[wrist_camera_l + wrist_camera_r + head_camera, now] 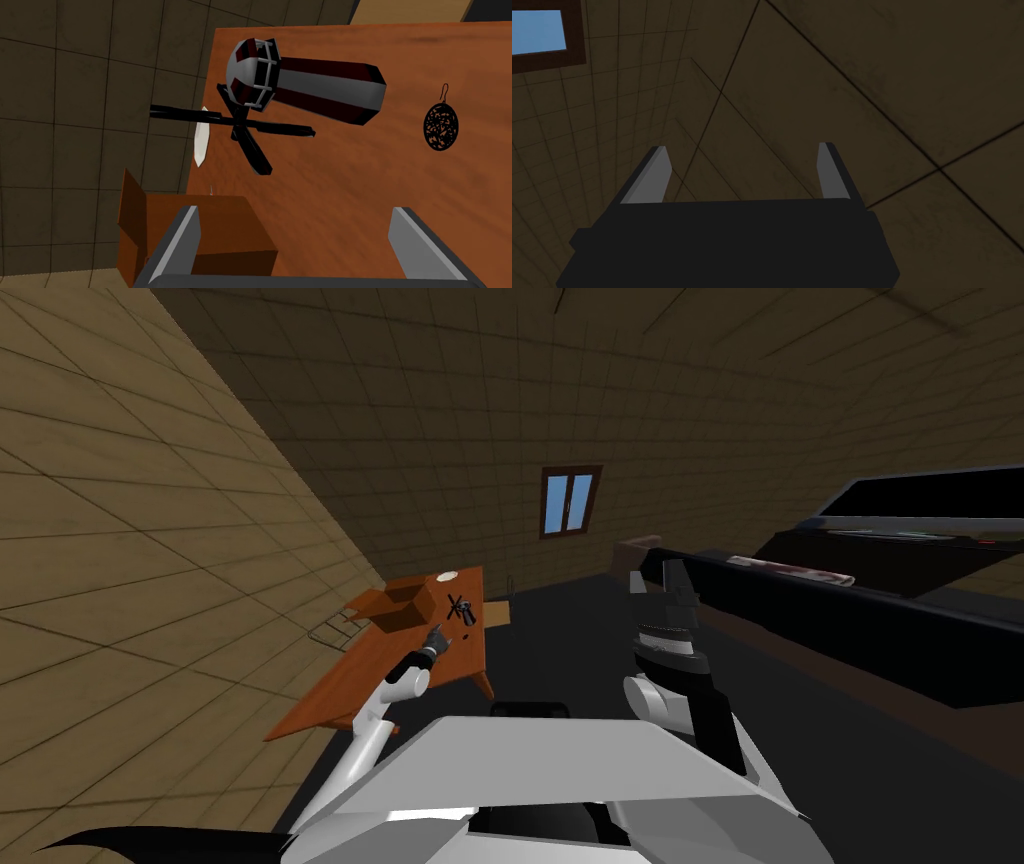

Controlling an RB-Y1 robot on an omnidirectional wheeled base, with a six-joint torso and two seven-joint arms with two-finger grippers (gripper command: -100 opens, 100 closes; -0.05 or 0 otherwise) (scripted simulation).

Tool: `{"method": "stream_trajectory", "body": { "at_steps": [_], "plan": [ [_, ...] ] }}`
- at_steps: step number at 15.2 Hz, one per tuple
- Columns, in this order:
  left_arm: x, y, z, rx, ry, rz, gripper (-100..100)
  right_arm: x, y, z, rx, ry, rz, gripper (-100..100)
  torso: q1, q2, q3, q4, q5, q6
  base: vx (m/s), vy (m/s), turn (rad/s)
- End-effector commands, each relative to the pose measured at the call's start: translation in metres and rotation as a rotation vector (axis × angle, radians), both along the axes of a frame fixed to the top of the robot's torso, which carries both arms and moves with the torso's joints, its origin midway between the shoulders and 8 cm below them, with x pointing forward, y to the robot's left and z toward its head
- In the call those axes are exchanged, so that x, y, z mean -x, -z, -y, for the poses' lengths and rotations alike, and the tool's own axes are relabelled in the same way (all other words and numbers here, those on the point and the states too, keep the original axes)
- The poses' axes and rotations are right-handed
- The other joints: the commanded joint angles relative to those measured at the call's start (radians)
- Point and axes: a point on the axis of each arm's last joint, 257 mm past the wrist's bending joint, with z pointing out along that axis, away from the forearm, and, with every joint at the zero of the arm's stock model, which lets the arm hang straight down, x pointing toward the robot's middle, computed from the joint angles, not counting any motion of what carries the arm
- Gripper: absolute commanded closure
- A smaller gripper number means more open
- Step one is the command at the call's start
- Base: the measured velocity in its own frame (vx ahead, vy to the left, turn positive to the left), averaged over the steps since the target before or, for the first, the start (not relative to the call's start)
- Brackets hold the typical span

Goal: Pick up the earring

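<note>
Left hand (295,245) is open over the brown surface (350,190), with nothing between its fingers. The earring (440,126), a black oval with a hook, lies flat on the surface ahead of our hand. It sits out past one finger, on the side away from the brown box (220,235). A grey and dark-red striped object (325,92) lies further out, apart from the earring. Right hand (742,170) is open too, held up.

Earring (440,126) black, seemingly filigree; table (350,200) reddish-brown woodgrain.
</note>
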Motion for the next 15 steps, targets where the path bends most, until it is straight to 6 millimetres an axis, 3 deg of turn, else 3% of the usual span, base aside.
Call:
{"method": "stream_trajectory", "body": {
  "at_steps": [1, 8, 15],
  "plan": [
    [0.007, 0.023, -0.011, 0.028, -0.024, -0.07, -100, 0.0, 0.0, 0.0, 0.0, 0.0, 0.0, 0, 0.0, 0.0, 0.0, 0.0, 0.0, 0.0, 0.031, -0.045, -0.156],
    [0.031, 0.074, -0.043, 0.129, -0.112, -0.24, -100, 0.0, 0.0, 0.0, 0.0, 0.0, 0.0, 0, 0.001, -0.001, 0.0, 0.0, 0.0, -0.001, 0.032, -0.025, -0.119],
    [0.058, 0.114, -0.06, 0.244, -0.192, -0.393, -100, 0.0, 0.0, 0.0, 0.0, 0.0, 0.0, 0, 0.002, -0.001, 0.0, 0.0, 0.0, 0.0, 0.035, -0.012, -0.133]
  ]
}}
